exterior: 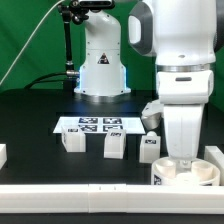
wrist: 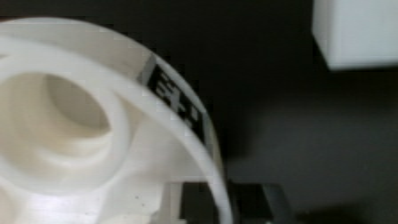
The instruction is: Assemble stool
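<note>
The white round stool seat lies at the front of the table on the exterior view's right. In the wrist view it fills most of the picture, with a black-and-white tag on its rim. My gripper comes straight down on it. In the wrist view the gripper has its two dark fingers on either side of the seat's thin rim wall, shut on it. Three small white legs stand in a row. One leg shows in the wrist view.
The marker board lies flat behind the legs. The robot's base stands at the back. A white wall runs along the table's front edge. White pieces sit at the far left edge and far right edge.
</note>
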### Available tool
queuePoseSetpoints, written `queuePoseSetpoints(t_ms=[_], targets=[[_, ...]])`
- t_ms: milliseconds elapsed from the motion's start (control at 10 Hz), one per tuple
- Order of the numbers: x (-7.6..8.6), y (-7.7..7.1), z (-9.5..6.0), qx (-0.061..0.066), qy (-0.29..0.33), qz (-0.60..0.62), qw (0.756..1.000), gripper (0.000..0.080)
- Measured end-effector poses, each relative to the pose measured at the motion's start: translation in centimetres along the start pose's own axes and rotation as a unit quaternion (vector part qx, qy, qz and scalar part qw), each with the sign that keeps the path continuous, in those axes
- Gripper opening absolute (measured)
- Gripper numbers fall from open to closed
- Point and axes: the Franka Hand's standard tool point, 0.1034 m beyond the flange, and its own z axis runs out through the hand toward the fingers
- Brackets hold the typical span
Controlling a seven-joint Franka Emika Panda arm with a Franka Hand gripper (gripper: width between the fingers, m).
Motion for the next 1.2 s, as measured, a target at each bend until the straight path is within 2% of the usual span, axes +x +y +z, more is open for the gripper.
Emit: queuePoseSetpoints(t_ms=[500,700,800,900,1000,1100,1200], targets=[[0.3,0.0,0.0,0.001,0.000,0.002,1.000,0.0034],[0.5,0.3,-0.7,-0.003,0.001,0.003,1.000,0.0399],[0.6,0.5,-1.3,-0.007,0.002,0.006,1.000,0.0399],[0.8,0.7,-2.2,-0.008,0.001,0.009,1.000,0.0534],[1.0,1.0,-3.5,-0.012,0.000,0.014,1.000,0.0625],[0.7,1.5,-4.3,-0.018,0.001,0.012,1.000,0.0642],[-0.3,2.0,-5.1,-0.023,-0.001,0.017,1.000,0.0642]])
